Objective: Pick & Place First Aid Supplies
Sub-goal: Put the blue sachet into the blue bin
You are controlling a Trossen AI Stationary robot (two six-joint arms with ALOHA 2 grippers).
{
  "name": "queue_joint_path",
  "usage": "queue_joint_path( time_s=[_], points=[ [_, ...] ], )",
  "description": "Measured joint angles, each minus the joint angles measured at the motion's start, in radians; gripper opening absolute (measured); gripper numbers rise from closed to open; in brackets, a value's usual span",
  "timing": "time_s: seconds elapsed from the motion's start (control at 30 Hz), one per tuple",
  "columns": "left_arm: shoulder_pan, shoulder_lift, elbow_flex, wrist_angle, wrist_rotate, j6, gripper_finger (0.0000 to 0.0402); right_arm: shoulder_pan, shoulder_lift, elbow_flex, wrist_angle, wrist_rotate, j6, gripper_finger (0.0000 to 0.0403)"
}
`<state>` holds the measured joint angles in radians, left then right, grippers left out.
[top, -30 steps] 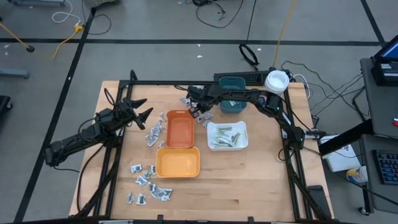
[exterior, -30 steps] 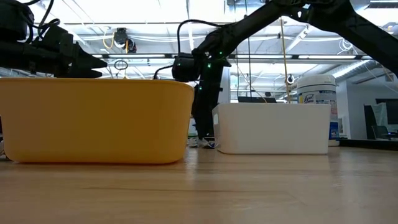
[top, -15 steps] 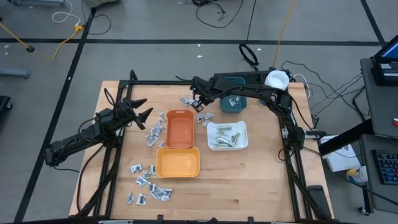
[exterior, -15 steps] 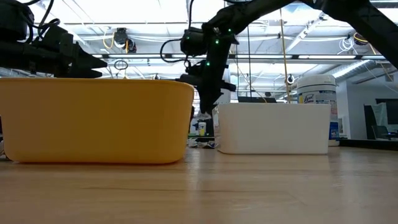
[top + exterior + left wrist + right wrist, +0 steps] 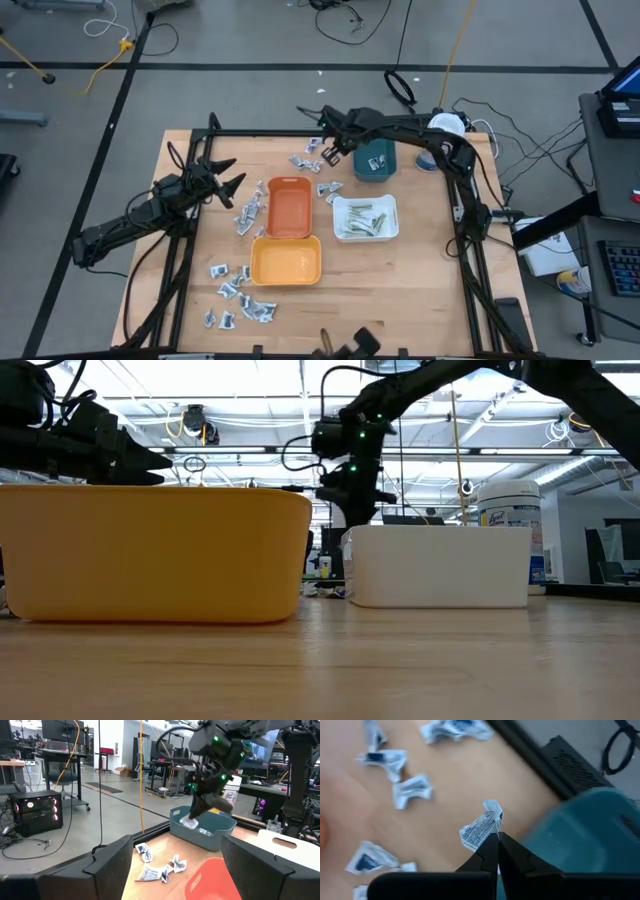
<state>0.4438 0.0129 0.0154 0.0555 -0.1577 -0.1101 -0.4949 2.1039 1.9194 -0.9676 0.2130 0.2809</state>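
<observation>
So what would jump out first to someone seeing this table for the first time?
The right gripper, jaws shut on a crumpled sachet, is raised by the teal tray at the table's far side. Next, the orange trays mid-table, ringed by scattered sachets. The left gripper waits open at the left.

Teal tray (image 5: pixel 592 837) blurred, cut off

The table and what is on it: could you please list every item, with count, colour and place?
Table: one, pale wood.
Orange tray: one, centre.
Yellow tray: one, nearer the front than the orange one.
White tray: one, right of centre, holding pale strips.
Teal tray: one, at the back.
Tub: one, white, back right corner.
Sachets: many, silvery-white with blue, scattered left of the trays and at the back.
Left gripper: open, waiting at the left.
Right gripper: shut on a sachet beside the teal tray.
</observation>
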Motion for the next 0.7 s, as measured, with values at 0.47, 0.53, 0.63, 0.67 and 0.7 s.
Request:
queue_joint_path(
  time_s=[0.47, 0.53, 0.63, 0.67, 0.7],
  points=[
    [0.0, 0.0, 0.0, 0.0, 0.0, 0.0, 0.0308, -0.201, -0.112, -0.141, 0.002, -0.004, -0.104, 0.0],
    [0.0, 0.0, 0.0, 0.0, 0.0, -0.001, 0.0308, -0.215, -0.129, -0.174, 0.015, -0.004, -0.114, 0.0],
    [0.0, 0.0, 0.0, 0.0, 0.0, 0.0, 0.0308, -0.225, -0.142, -0.235, 0.046, -0.007, -0.127, 0.0],
    [0.0, 0.0, 0.0, 0.0, 0.0, 0.0, 0.0308, -0.225, -0.143, -0.257, 0.053, -0.008, -0.137, 0.0],
    [0.0, 0.0, 0.0, 0.0, 0.0, 0.0, 0.0308, -0.225, -0.143, -0.278, 0.06, -0.007, -0.145, 0.0]
  ],
)
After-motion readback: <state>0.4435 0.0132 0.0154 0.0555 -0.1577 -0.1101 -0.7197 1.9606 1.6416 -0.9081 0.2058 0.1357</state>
